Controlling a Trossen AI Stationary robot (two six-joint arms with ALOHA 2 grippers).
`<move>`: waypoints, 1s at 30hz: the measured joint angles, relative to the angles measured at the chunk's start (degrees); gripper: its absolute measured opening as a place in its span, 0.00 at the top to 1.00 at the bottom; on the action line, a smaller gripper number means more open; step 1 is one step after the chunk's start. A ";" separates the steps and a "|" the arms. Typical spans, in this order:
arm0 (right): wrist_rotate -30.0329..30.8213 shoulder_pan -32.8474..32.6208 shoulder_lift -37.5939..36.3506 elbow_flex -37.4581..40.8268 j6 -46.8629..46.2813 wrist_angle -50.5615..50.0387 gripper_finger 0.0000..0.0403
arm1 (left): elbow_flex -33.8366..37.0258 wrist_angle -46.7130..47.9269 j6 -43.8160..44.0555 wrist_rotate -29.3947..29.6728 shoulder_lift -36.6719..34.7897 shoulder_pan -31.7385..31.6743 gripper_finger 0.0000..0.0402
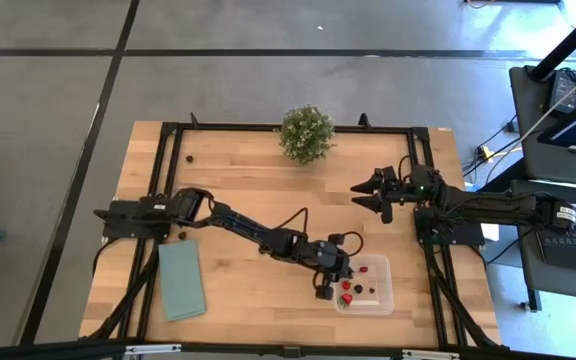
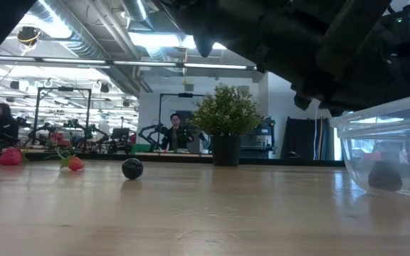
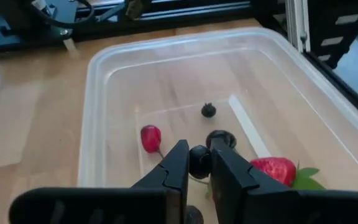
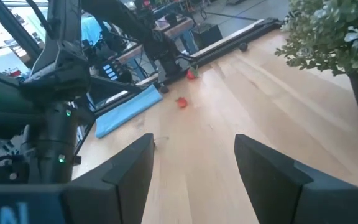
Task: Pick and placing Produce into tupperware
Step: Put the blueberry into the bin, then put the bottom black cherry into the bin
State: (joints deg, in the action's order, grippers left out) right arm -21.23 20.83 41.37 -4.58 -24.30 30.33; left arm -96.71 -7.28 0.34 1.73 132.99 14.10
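Dark and round, one piece of produce (image 3: 199, 159) is pinched between the closed fingers of the left end effector (image 3: 199, 163), which is held well above the floor of the tupperware (image 3: 92, 81). Directly beneath and ahead of the fingertips, a second dark berry (image 3: 208, 111), a small red berry (image 3: 150, 137) and a strawberry (image 3: 273, 171) are seen already lying on the clear bottom, so the held piece has other produce below it; a straight release is judged to be all that is called for, the piece being too round to have a long axis. From above, the container is seen near the front right corner of the worktop (image 1: 248, 170), with the left arm stretched across to it. The right end effector (image 1: 370, 192) is parked well apart beside the potted plant (image 1: 306, 134), its fingers spread and empty.
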 joint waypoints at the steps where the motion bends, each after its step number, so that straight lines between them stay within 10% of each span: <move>1: 0.02 -0.16 0.02 0.00 0.30 -0.01 0.44 | -0.01 0.00 0.84 0.02 0.00 -0.03 0.91; 30: 0.04 -0.80 0.00 0.00 0.51 0.05 0.44 | -0.02 4.26 1.07 3.02 -6.23 -1.15 0.71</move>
State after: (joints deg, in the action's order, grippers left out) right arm -21.19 20.03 41.36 -4.58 -23.79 30.38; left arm -96.73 -3.02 1.41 4.75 126.75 12.95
